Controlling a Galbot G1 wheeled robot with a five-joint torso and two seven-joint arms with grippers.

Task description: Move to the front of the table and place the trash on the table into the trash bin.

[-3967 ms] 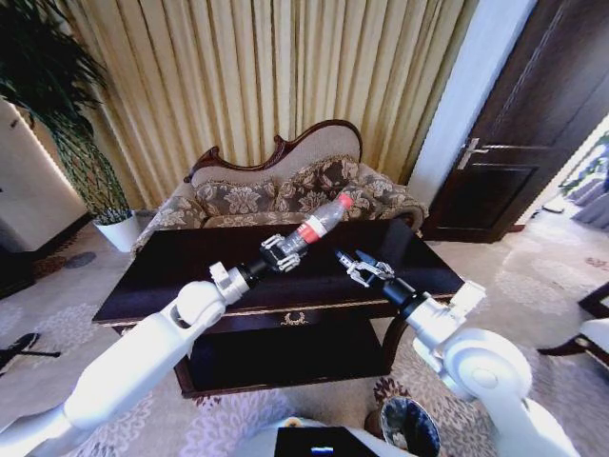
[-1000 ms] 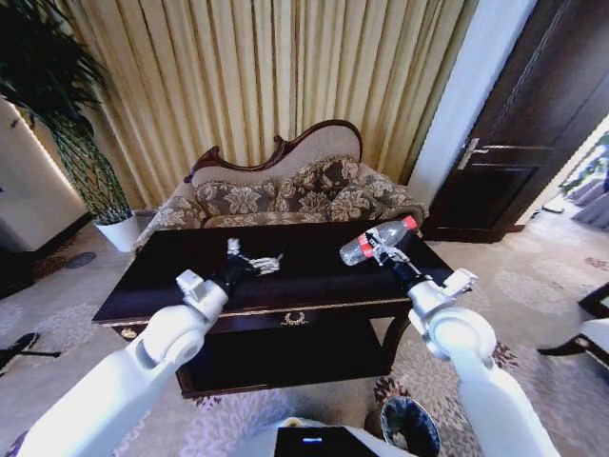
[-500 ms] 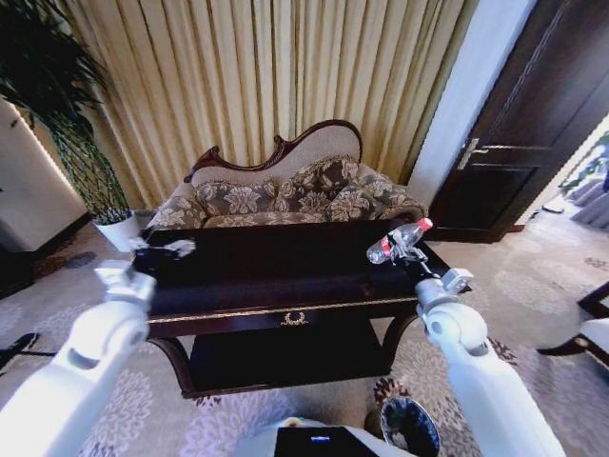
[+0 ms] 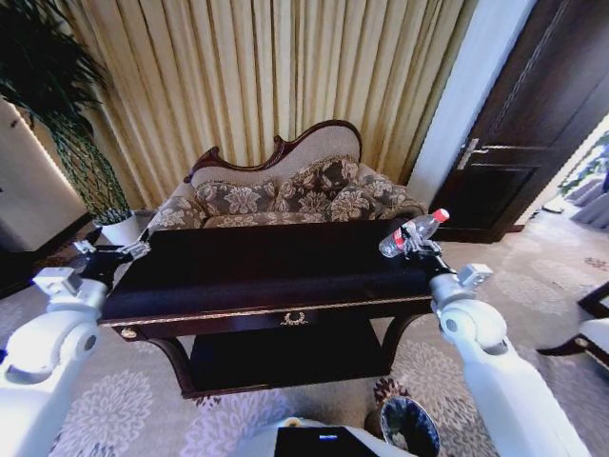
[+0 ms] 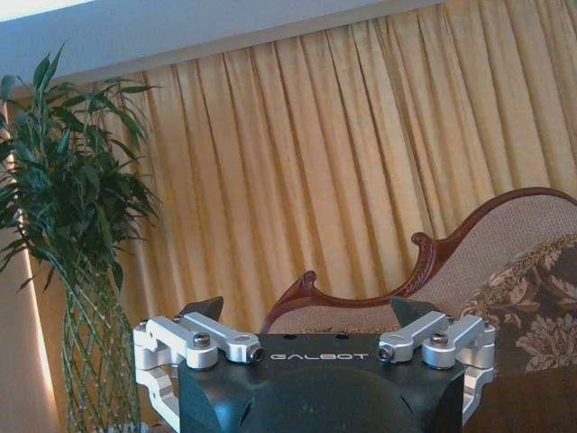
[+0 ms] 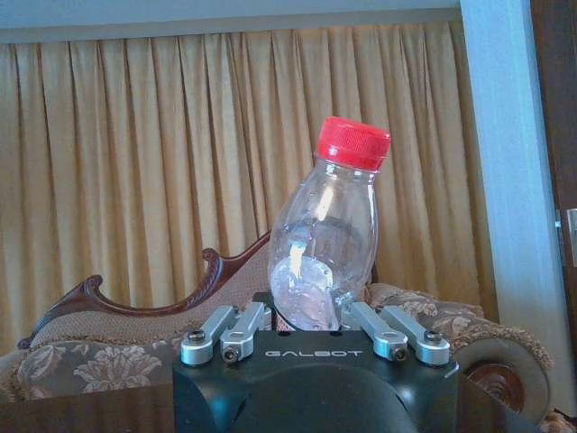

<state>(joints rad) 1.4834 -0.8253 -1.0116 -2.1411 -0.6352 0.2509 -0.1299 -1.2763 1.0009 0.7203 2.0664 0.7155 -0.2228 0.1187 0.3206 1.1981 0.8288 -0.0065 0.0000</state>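
You had the right gripper clenched around the bottle above the table's right edge (for carrying binward, probably); left gripper hung released.

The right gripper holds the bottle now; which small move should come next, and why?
Probably swing the right gripper down toward the round dark bin with black liner on the floor. Its fingers grip the clear red-capped plastic bottle above the dark glossy table's right end, far above the bin.
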